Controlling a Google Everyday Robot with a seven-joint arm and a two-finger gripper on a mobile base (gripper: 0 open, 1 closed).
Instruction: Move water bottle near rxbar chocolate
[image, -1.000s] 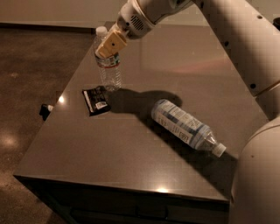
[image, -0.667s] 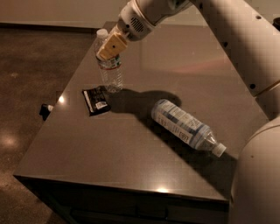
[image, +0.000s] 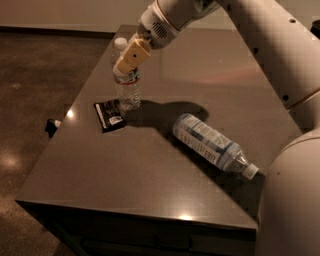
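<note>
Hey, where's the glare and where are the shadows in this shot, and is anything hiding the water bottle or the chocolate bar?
Camera view: dim warm light, with small glare spots on the table at its left edge beside the rxbar chocolate and at its front edge. Camera view: the arm's dark shadow falls right of the upright water bottle, toward the lying larger bottle. Camera view: the gripper covers the water bottle's neck.
</note>
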